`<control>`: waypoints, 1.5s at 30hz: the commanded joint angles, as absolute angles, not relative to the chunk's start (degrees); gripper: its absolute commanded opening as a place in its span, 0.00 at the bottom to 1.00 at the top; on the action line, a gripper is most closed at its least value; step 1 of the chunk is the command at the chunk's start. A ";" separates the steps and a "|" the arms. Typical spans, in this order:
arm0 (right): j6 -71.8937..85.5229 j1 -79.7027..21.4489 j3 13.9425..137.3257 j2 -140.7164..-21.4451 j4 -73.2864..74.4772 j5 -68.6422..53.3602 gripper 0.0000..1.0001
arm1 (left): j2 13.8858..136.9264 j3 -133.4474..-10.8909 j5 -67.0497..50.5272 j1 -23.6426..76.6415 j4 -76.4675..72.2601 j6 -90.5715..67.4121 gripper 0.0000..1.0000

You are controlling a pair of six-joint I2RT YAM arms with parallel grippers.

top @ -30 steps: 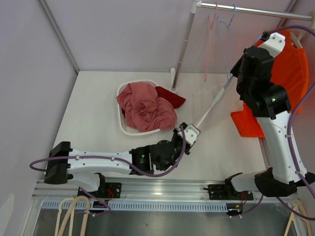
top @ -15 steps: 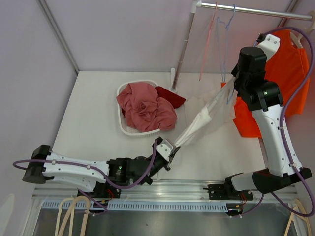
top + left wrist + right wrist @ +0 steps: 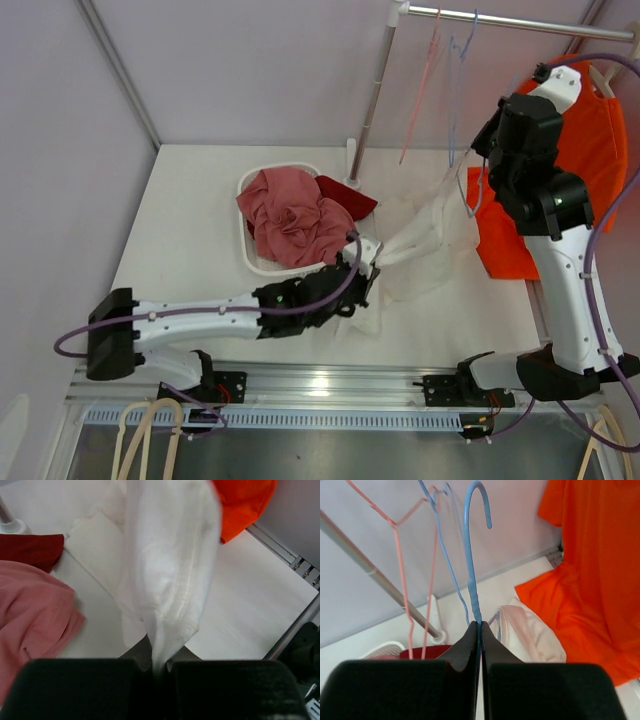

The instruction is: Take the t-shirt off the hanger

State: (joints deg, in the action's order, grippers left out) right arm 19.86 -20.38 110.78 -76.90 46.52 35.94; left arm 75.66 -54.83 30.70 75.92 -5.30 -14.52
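The white t-shirt (image 3: 425, 245) hangs slack between the two grippers, and its lower part lies on the table. My left gripper (image 3: 366, 256) is shut on a bunched fold of it, seen between the jaws in the left wrist view (image 3: 160, 666), where the cloth (image 3: 170, 565) fans upward. My right gripper (image 3: 478, 160) is shut on the neck of a blue hanger (image 3: 472, 555), gripped at the fingertips (image 3: 480, 626). The t-shirt (image 3: 532, 637) still drapes on the hanger's lower part, just below and right of the jaws.
A white basket (image 3: 258, 266) of pink clothes (image 3: 295, 220) and a dark red garment (image 3: 348, 198) sits to the left. An orange shirt (image 3: 590, 150) hangs at the right. A rail (image 3: 520, 20) on a pole (image 3: 372, 100) holds pink (image 3: 432, 45) and blue (image 3: 462, 40) hangers.
My left gripper has moved back from the front edge toward the basket, and the stretched t-shirt has gone slack onto the table. The right arm has shifted slightly right with the hanger.
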 commanded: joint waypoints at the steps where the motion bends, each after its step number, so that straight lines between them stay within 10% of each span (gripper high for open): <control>1: 19.34 -21.09 116.89 -73.57 46.92 35.33 0.00 | 82.51 -65.55 17.16 69.63 5.08 -21.79 0.01; 18: 10.47 -20.92 109.34 -68.82 26.50 34.80 0.00 | 88.51 -91.10 8.61 65.31 18.61 -16.54 0.01; 45: 0.18 -4.40 113.29 -89.28 2.29 11.60 0.00 | 103.80 -138.95 7.91 18.37 11.78 -9.32 0.01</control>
State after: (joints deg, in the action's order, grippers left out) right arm 1.19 -5.15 110.13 -87.24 6.85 15.35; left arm 106.41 -134.06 8.34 19.75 18.00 -9.61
